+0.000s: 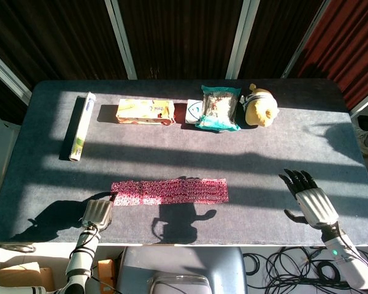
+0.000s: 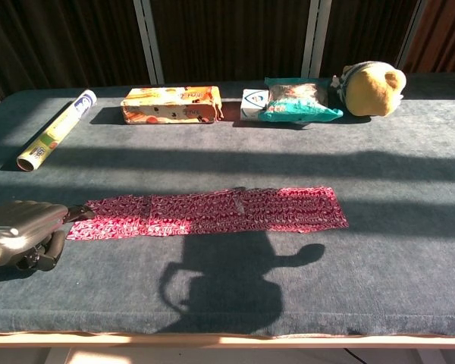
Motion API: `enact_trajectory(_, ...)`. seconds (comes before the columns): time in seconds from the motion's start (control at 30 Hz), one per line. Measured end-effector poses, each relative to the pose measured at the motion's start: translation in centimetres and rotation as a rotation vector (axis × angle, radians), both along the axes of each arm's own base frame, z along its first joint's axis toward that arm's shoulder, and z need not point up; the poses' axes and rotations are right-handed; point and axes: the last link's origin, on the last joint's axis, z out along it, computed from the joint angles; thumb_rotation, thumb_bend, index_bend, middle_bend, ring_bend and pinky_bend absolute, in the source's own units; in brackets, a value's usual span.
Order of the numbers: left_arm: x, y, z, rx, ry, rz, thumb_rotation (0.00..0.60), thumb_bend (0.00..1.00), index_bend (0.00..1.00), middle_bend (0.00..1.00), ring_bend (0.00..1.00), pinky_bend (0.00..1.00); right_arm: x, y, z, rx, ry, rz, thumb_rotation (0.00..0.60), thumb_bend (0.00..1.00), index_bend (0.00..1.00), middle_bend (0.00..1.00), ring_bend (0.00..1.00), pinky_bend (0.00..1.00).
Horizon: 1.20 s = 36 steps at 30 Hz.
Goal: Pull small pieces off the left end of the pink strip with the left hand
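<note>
The pink strip (image 1: 168, 191) (image 2: 212, 212) lies flat and lengthwise across the near middle of the dark table (image 1: 184, 150). My left hand (image 1: 98, 212) (image 2: 26, 231) sits low at the strip's left end with its fingers curled in. One dark fingertip (image 2: 80, 214) touches the end's corner. Whether the strip is pinched is hidden under the hand. My right hand (image 1: 310, 199) rests far right near the table's front, fingers spread, holding nothing. It shows only in the head view.
Along the back stand a rolled tube (image 1: 81, 125) (image 2: 54, 140), an orange box (image 1: 145, 111) (image 2: 171, 104), a small white box (image 1: 194, 110), a green snack packet (image 1: 219, 108) (image 2: 299, 100) and a yellow plush toy (image 1: 260, 107) (image 2: 371, 89). The table's front edge (image 2: 227, 337) is near.
</note>
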Motion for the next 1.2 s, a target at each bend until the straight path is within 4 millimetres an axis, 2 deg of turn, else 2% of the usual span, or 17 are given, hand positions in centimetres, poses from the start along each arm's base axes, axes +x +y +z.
enact_trajectory(0.27, -1.7, 0.1, 1.8, 0.042, 0.064, 0.027, 0.6, 1.0, 0.24, 1.0, 1.0, 1.0, 0.0, 0.1, 0.1, 0.003, -0.001, -0.007, 0.6, 0.18, 0.0, 0.0, 0.0, 0.01)
enact_trajectory(0.47, -3.9, 0.5, 3.7, 0.07, 0.11, 0.104, 0.6, 1.0, 0.24, 1.0, 1.0, 1.0, 0.0, 0.2, 0.4, -0.004, -0.008, -0.005, 0.6, 0.18, 0.0, 0.0, 0.0, 0.01)
enact_trajectory(0.63, -4.7, 1.0, 4.9, 0.102, 0.091, 0.141, 0.6, 1.0, 0.2, 1.0, 1.0, 1.0, 0.1, 0.3, 0.3, -0.004, -0.008, -0.004, 0.6, 0.18, 0.0, 0.0, 0.0, 0.01)
enact_trajectory(0.77, -3.9, 1.1, 5.2, 0.119, 0.037, 0.111, 0.6, 1.0, 0.14, 1.0, 1.0, 1.0, 0.2, 0.2, 0.0, 0.0, -0.01, -0.003, 0.6, 0.18, 0.0, 0.0, 0.0, 0.01)
enact_trajectory(0.9, -1.8, 1.1, 4.9, 0.121, -0.04, 0.043, 0.6, 1.0, 0.11, 1.0, 1.0, 1.0, 0.2, 0.2, -0.2, 0.005, -0.006, -0.004, 0.6, 0.18, 0.0, 0.0, 0.0, 0.01)
enact_trajectory(1.2, 2.2, 0.6, 1.2, 0.036, -0.089, -0.041, 0.6, 1.0, 0.09, 1.0, 1.0, 1.0, 0.0, 0.2, -0.3, 0.012, -0.004, -0.011, 0.6, 0.18, 0.0, 0.0, 0.0, 0.01)
